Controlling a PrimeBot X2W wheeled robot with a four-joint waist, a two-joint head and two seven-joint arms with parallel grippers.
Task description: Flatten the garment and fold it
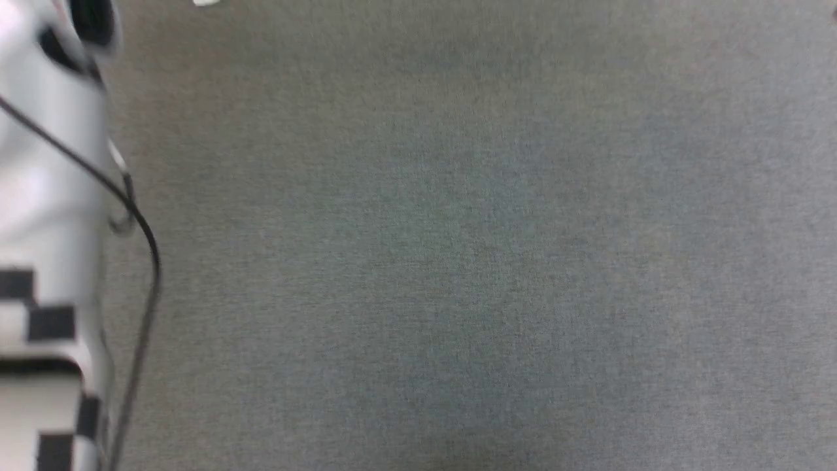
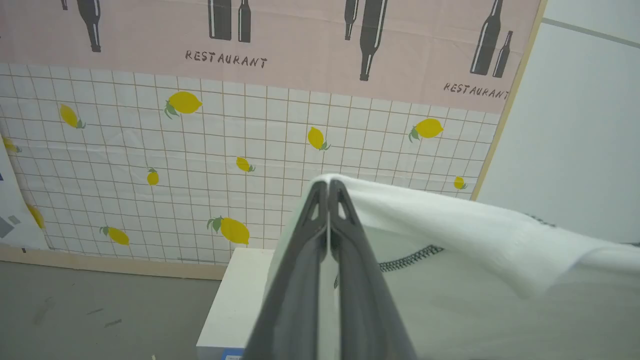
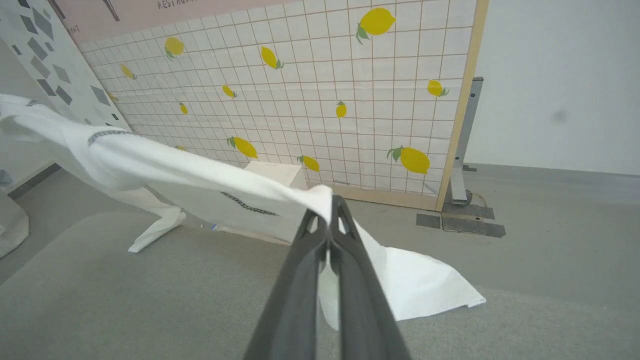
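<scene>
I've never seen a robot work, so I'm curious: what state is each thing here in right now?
Shirt: lifted and stretched between both grippers, unfolded, one sleeve end and one corner resting on the grey mat.
Left gripper: shut, pinching the shirt's edge.
Right gripper: shut, pinching the shirt's edge.
Box: standing by the lemon-print wall, behind the shirt.

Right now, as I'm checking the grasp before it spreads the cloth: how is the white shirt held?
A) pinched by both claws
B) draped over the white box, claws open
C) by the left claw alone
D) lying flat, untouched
A: the left claw is shut on one edge of the white shirt, and the right claw is shut on another, with part of the cloth trailing onto the grey mat.
</scene>
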